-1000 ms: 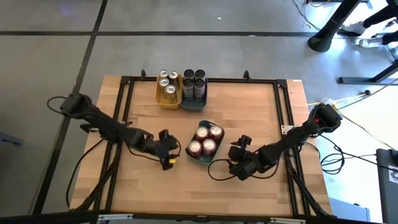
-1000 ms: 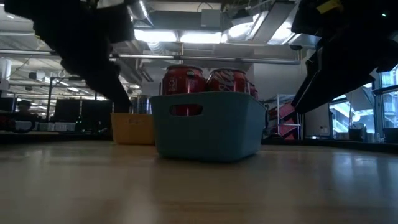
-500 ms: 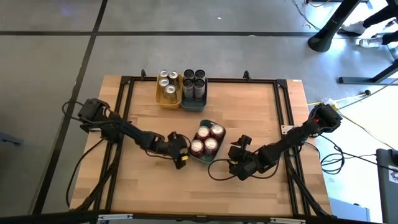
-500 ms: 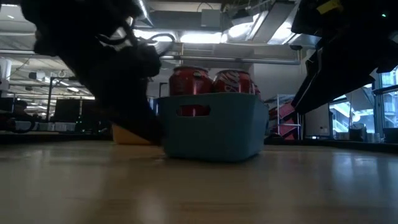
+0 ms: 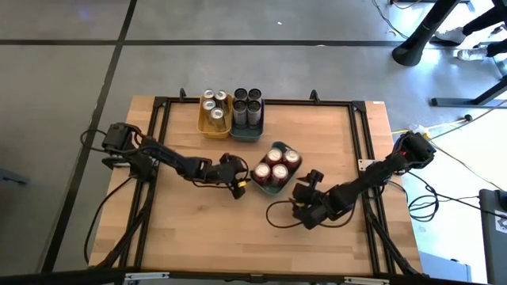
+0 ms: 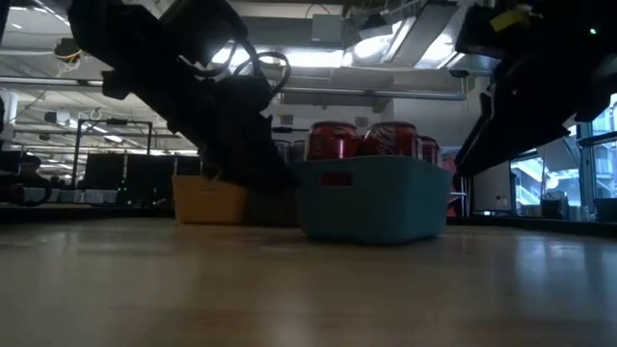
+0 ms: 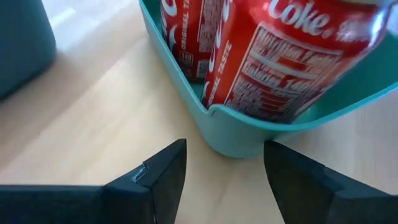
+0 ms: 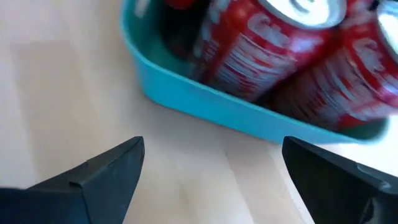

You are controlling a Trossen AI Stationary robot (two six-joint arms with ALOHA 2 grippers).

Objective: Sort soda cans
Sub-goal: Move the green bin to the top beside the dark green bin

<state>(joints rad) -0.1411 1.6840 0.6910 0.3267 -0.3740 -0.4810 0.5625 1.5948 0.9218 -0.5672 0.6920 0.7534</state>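
High view: my left gripper point(image 5: 240, 180), jaws half-open and empty, nudges the teal tray point(image 5: 262, 187) of red cans point(image 5: 276, 165); right gripper point(image 5: 304, 192) wide open, empty; next, align tray with rear row.

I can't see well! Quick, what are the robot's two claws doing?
Left gripper: open, empty, at the teal tray of red cans.
Right gripper: open, empty.

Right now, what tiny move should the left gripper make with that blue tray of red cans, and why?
Probably a little more push toward the back of the table. The left gripper, half open and holding nothing, sits against the corner of the teal tray with four red cans. That tray stands apart from the yellow tray and the other teal tray at the back. The right gripper waits open beside it.
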